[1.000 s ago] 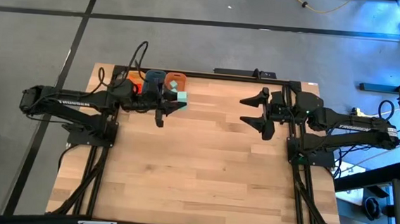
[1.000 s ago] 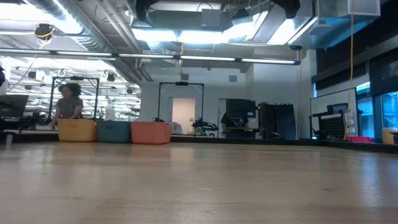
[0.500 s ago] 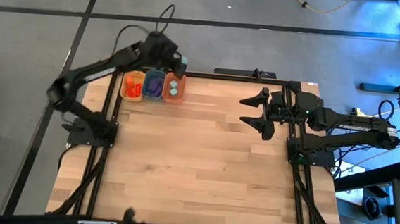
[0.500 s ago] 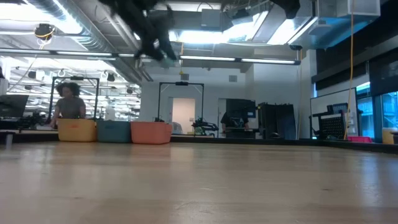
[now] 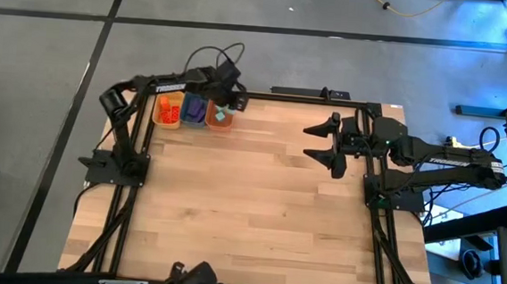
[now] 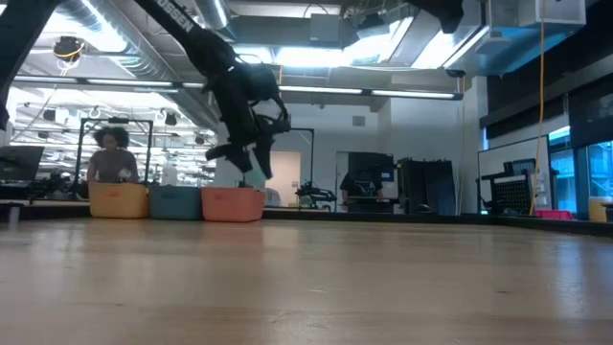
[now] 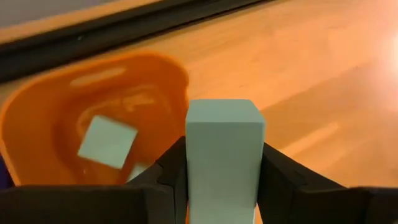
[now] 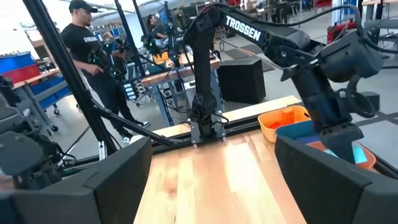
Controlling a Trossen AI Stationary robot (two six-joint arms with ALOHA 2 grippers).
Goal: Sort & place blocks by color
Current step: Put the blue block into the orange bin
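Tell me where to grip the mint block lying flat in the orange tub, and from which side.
Take the mint block by two opposite flat sides, coming straight down through the orange tub's open top: its walls bar any sideways approach. The left claw is already holding another mint bar.

left gripper point(image 7: 224, 186) clamped, lowered | right gripper point(image 5: 323, 142) spread, waiting

floor: grey, crossed by dark lines point(image 5: 110, 24) | table: light wooden top point(image 5: 248, 213) | ceiling: exposed ducts and bright strip lights point(image 6: 316, 57) | windows: seen at the side point(image 6: 575, 163) | background: workbenches point(image 8: 180, 68) and people are seen
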